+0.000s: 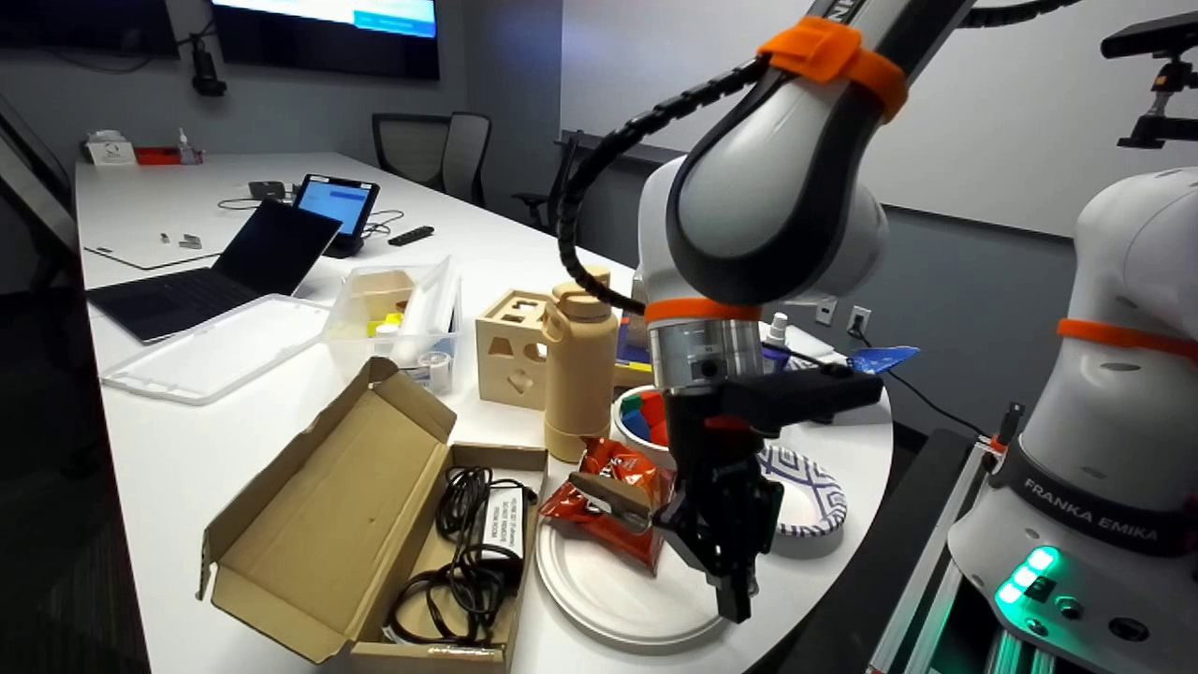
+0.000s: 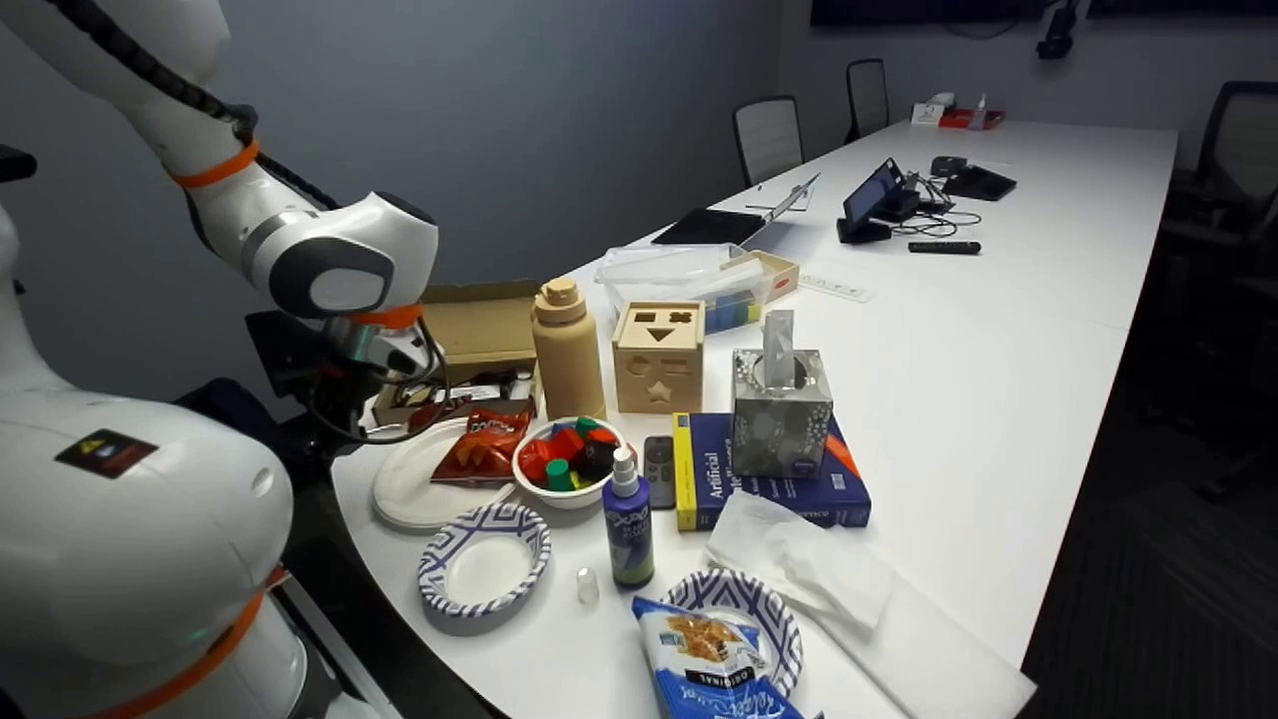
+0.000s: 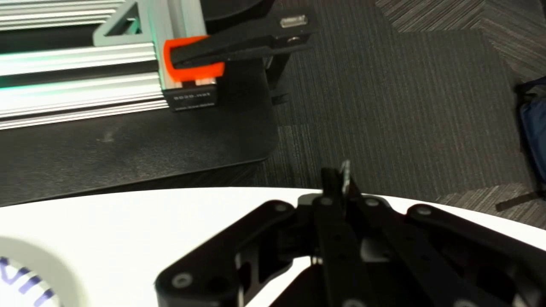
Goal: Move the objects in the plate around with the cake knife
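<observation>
The large white plate lies by the table's curved edge; it shows in both exterior views. A red chip bag rests on it. My gripper is tilted over the plate's near side. Its fingers are closed on the cake knife, whose thin grey end sticks up between the fingertips. The flat shiny blade reaches from the gripper across the bag in an exterior view. I cannot tell whether it touches the bag. The fingers hide its middle.
An open cardboard box with black cables, a tan bottle and a bowl of coloured blocks stand close around the plate. A patterned plate, a spray bottle and a wooden shape box are nearby.
</observation>
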Robot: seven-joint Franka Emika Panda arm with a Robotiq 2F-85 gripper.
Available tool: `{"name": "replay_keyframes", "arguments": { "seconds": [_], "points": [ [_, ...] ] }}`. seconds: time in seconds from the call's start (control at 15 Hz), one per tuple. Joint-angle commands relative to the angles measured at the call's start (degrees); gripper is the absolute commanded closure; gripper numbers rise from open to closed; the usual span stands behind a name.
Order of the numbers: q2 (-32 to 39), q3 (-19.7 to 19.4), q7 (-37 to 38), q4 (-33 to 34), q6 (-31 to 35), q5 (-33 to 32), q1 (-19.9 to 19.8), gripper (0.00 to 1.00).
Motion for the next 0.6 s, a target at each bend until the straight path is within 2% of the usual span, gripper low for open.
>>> {"name": "replay_keyframes", "arguments": {
  "seconds": [0.0,0.2,0.53],
  "points": [
    [-11.0,-0.9,15.3,-1.2,-9.7,-13.2,-3.1,0.99],
    [-20.2,-1.4,23.9,-1.6,-19.0,-22.0,-5.8,0.99],
    [-34.6,-5.9,24.6,-1.4,-40.6,-29.1,-10.6,0.99]
  ]
}}
